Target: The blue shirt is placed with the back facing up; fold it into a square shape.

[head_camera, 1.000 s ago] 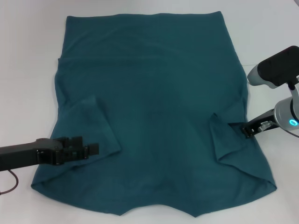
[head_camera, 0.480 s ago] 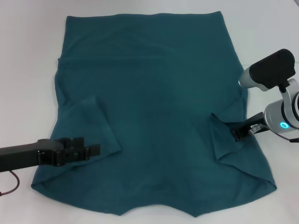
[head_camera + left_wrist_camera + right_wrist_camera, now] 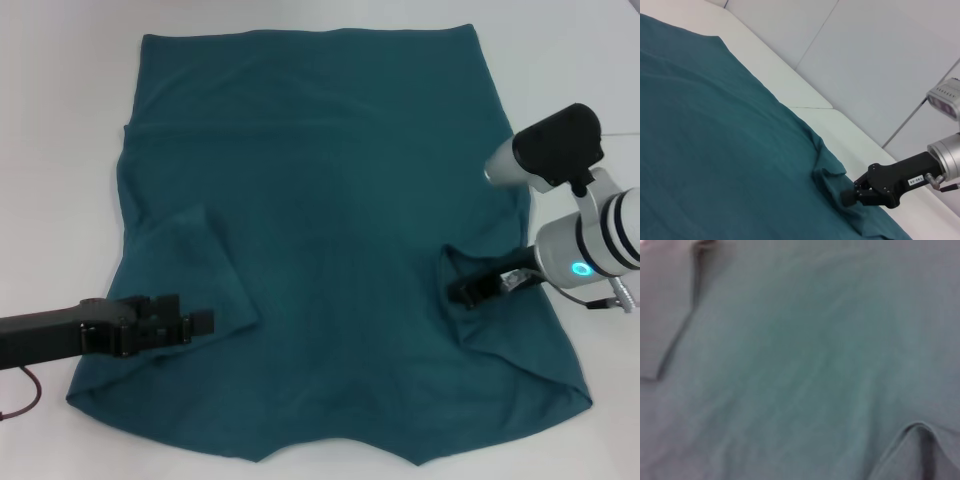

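Head view: I judge sleeve-folding underway; right end effector (image 3: 468, 292) pinches the dark teal-blue knit T-shirt's (image 3: 320, 200) right sleeve; left end effector (image 3: 197, 323), grip indiscernible; next, draw inward

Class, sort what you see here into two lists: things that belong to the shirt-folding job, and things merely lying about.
Belongs to the job:
blue shirt
left gripper, over the shirt's left sleeve
right gripper, at the right sleeve fold

Lying about:
table, only bearing the shirt
dark cable by the left arm

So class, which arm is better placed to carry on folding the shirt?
The right. The right gripper sits at a raised fold of the blue shirt, while the left gripper rests over flat cloth.
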`<state>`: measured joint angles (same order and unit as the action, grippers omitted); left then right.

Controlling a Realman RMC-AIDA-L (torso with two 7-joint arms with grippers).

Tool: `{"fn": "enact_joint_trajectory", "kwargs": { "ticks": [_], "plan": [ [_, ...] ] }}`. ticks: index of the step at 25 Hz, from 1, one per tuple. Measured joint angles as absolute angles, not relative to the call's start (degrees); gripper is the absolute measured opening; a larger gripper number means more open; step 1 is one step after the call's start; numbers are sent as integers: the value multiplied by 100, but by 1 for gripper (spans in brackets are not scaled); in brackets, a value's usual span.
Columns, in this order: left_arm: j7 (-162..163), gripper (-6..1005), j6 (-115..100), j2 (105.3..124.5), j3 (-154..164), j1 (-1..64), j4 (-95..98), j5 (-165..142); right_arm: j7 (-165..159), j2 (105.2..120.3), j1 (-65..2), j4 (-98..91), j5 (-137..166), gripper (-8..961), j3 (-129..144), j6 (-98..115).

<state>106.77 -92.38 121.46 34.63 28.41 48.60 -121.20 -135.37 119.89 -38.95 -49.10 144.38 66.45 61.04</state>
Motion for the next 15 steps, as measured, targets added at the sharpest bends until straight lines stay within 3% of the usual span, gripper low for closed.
{"fn": "enact_joint_trajectory", "kwargs": {
  "ticks": [15],
  "plan": [
    [10662, 847, -9246, 12154, 3463, 2805, 4859, -12120, -13442, 11967, -3979, -5051, 13773, -2, 6673, 6261]
  ]
}}
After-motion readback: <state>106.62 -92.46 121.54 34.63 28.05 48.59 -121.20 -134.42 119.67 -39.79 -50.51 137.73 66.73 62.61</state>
